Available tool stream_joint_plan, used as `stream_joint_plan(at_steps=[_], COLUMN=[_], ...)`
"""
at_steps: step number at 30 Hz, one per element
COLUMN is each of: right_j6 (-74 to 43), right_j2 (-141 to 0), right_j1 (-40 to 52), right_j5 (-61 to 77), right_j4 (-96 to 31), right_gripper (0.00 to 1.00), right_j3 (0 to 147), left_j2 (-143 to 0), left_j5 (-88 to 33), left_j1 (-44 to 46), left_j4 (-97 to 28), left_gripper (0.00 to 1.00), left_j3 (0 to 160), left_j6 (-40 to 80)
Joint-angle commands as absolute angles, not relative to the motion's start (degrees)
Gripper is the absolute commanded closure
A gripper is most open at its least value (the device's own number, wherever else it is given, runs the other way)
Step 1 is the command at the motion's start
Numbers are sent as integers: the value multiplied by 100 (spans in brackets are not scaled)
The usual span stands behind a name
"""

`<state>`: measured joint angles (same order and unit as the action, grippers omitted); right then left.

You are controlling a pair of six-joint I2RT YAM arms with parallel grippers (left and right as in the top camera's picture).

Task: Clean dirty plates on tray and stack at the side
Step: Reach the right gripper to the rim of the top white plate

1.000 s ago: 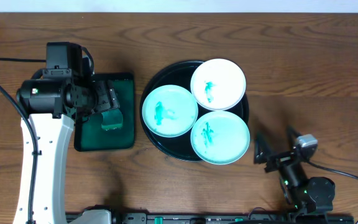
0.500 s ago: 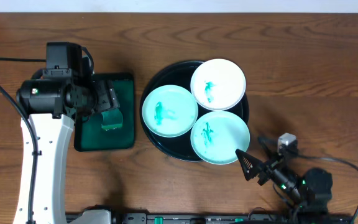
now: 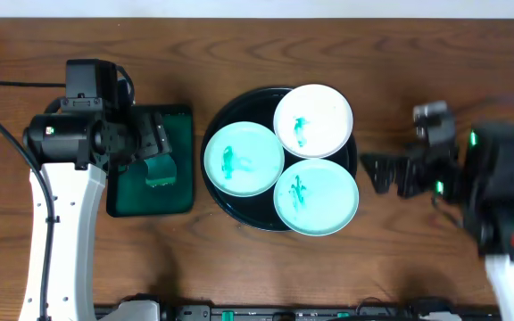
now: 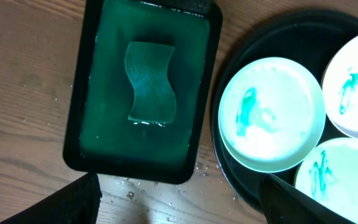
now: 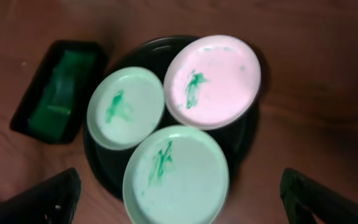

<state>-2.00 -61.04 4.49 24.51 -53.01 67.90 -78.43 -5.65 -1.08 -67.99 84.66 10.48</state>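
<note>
The right end effector (image 3: 370, 173), low by the nearest plate half a second ago, now hangs blurred to the right of the tray (image 3: 239, 210), fingers spread wide. The left end effector (image 3: 157, 153) has not moved; it is also wide open above a wavy-edged green sponge (image 4: 150, 82) in a rectangular green tray (image 3: 178, 192). Three smooth round plates (image 3: 244, 159) with teal smears lie on the glossy black tray, on the wood-grain desk (image 3: 418, 62).
</note>
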Motion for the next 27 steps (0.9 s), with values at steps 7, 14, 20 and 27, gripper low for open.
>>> stream_joint_plan(at_steps=[7,14,20,27], right_j6=[10,5,-27,-318], right_j2=[-9548,-11445,-12029,-12232], right_j1=[1197,1726,2233,2567], right_j5=[1730,1634,1680,2388], right_j4=[-7524,-8871,-8632,-8071], right_gripper=[1,1,1,1], right_j3=[10464,12178,12263,12256], left_j2=[-7824,-7824,-7824,-7824], left_j5=[-558,-561,-561,-561], left_j1=[-117,-117,-117,-117], left_j4=[-6803,-6805,-6807,-6810], left_gripper=[18,18,18,18], left_j3=[8567,8567,8567,8567], left_j6=[1059,1059,1059,1059])
